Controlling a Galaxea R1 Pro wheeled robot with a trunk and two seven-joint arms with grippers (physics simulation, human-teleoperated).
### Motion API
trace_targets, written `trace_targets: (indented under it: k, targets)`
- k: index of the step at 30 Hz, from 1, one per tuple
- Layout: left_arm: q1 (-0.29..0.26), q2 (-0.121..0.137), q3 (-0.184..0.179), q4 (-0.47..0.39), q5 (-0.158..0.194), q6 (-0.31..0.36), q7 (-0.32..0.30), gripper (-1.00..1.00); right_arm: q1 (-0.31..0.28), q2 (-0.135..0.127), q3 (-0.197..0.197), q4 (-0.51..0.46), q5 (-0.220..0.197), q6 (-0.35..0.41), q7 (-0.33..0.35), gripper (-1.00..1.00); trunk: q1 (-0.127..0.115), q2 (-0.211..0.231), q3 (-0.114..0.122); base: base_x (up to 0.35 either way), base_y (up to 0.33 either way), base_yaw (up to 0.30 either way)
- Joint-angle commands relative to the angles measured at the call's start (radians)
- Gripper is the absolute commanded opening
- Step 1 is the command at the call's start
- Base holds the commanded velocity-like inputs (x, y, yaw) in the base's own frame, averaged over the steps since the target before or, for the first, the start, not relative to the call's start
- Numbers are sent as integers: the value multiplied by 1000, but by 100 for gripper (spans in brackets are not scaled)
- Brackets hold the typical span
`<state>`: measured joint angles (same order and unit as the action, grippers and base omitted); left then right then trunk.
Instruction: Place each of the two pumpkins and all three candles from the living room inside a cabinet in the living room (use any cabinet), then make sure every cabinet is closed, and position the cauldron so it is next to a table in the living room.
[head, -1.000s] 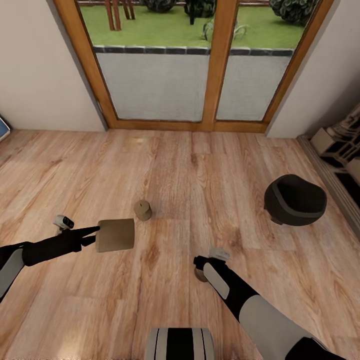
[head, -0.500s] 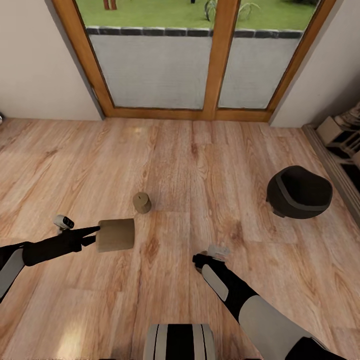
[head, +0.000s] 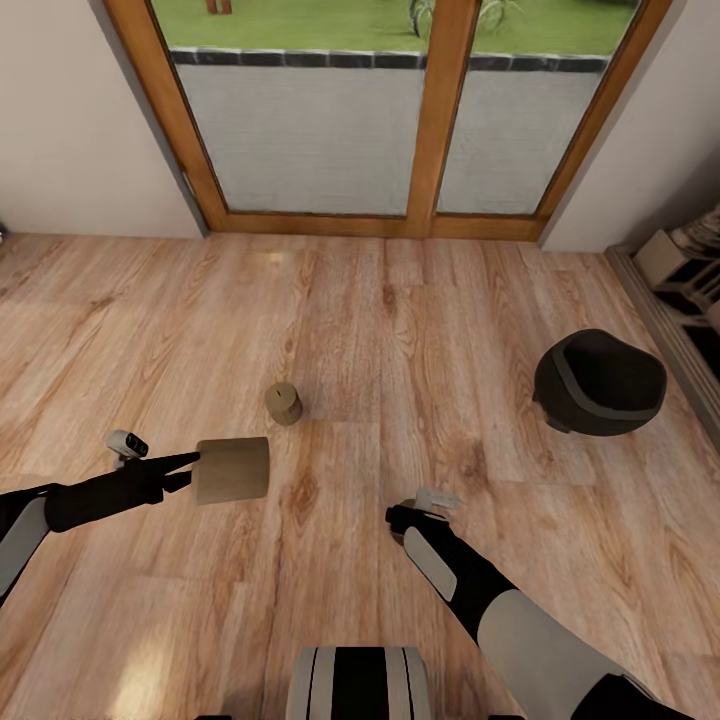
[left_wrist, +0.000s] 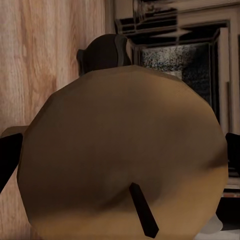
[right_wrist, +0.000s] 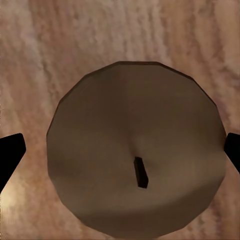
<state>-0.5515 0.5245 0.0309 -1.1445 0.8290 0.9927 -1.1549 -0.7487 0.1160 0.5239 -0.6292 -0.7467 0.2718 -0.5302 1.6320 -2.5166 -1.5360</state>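
My left gripper (head: 203, 471) is shut on a beige candle (head: 233, 469), holding it on its side just above the wood floor. In the left wrist view that candle's wick end (left_wrist: 120, 150) sits between the two dark fingertips. A second candle (head: 284, 404) stands upright on the floor a little beyond it. My right gripper (head: 404, 524) points down over a third candle (right_wrist: 135, 145). Its fingertips (right_wrist: 10, 155) straddle the candle, with floor showing between one tip and the wax, so it is open. The black cauldron (head: 598, 383) stands on the floor to the right.
Wood-framed glass doors (head: 437, 110) close off the far side, with pale walls on both sides. A beige unit (head: 690, 270) with black openings runs along the right edge. Open wood floor (head: 420, 320) lies between the candles and the cauldron.
The head camera has tilted down, so the whole picture has shifted. My right gripper has sunk slightly around the floor candle. The left arm and its candle have held still.
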Motion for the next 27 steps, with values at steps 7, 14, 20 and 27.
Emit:
trace_targets:
  k: [7, 14, 20, 27]
  targets:
    - [-1, 0, 0, 0, 2, 6, -2, -100, 0, -1, 5, 13, -28, -2, 33, 100, 0, 0, -1, 0, 0, 0]
    - [-1, 1, 0, 0, 2, 6, -2, -100, 0, 0, 5, 13, -28, -1, 33, 100, 0, 0, -1, 0, 0, 0]
    - [-1, 2, 0, 0, 2, 6, -2, -100, 0, 0, 5, 13, -28, -1, 33, 100, 0, 0, -1, 0, 0, 0]
    - [-1, 2, 0, 0, 2, 6, -2, -100, 0, 0, 5, 13, -28, 0, 33, 100, -1, 1, 11, 0, 0, 0]
